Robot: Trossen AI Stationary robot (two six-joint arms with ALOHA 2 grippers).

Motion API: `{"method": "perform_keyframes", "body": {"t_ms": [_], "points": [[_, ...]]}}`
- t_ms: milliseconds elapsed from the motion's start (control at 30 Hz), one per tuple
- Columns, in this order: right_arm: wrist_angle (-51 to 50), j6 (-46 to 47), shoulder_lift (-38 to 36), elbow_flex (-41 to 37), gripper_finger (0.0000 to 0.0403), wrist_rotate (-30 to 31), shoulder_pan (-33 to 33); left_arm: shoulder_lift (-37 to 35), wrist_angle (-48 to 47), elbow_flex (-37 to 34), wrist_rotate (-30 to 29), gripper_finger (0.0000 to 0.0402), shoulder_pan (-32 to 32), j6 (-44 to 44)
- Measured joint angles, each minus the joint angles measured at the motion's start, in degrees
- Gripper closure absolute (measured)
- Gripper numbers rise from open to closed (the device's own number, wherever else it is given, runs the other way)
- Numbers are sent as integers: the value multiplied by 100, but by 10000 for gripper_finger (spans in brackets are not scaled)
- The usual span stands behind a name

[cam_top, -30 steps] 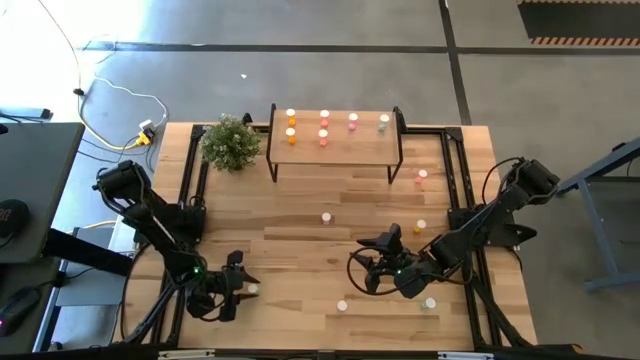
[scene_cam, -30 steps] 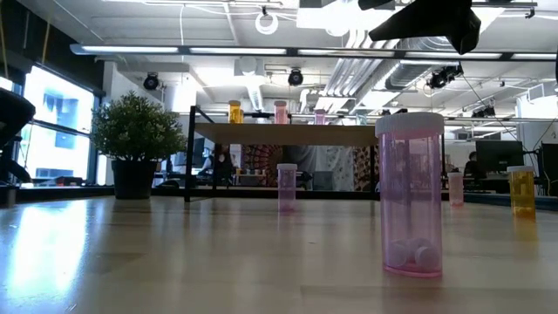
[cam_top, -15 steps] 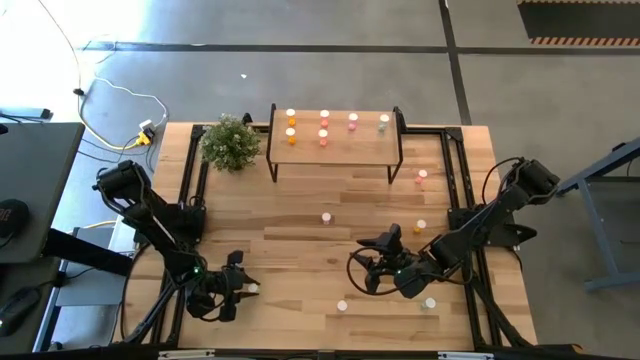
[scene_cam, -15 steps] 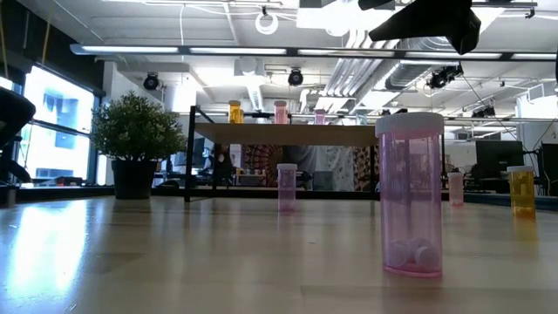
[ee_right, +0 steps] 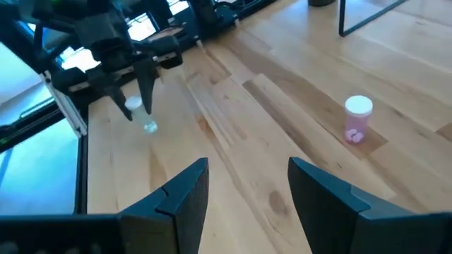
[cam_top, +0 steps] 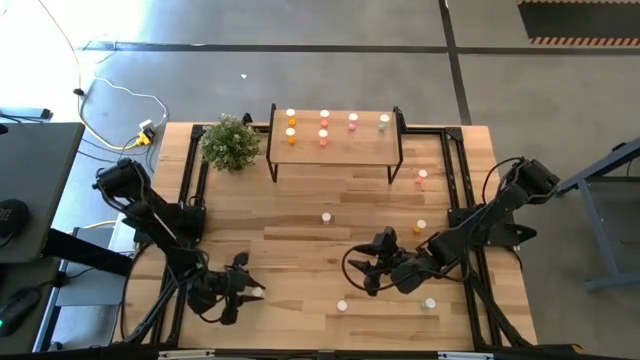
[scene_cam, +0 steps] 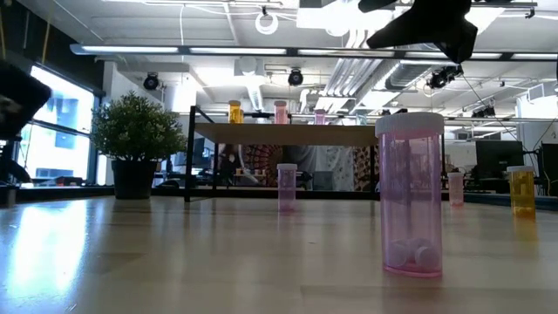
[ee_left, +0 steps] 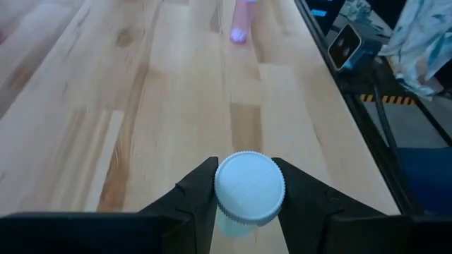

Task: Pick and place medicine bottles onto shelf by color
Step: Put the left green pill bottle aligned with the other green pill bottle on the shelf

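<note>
Step in hand: pick. Left gripper point(ee_left: 248, 204), at the desk's point(cam_top: 300, 215) near-left corner, fingers clamped on a white-capped pale bottle point(ee_left: 248, 187); right gripper point(ee_right: 247, 187) hovers mid-desk, fingers apart, empty. Next, likely: lift and carry to the matching row on the shelf point(cam_top: 335, 148)

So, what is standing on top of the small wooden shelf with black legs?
On the small wooden shelf with black legs stand six white-capped bottles: orange, pink and one pale green. The low view shows only three; the shelf top hides the rest.
</note>
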Motion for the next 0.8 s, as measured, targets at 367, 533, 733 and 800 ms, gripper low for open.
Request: {"method": "perform_keyframes", "body": {"t_ms": [367, 533, 733, 800], "points": [[35, -158, 0, 0, 217, -34, -47, -736, 148, 0, 704, 284, 945, 1136], [37, -296, 0, 0, 217, -265, -212, -1076, 160, 0, 1094, 284, 1410, 1549], [41, -797, 0, 0, 217, -516, -486, -1352, 155, 0, 1436, 284, 1893, 1910], [42, -979, 0, 0, 217, -705, -590, -1406, 163, 0, 1551, 284, 2048, 2025]]}}
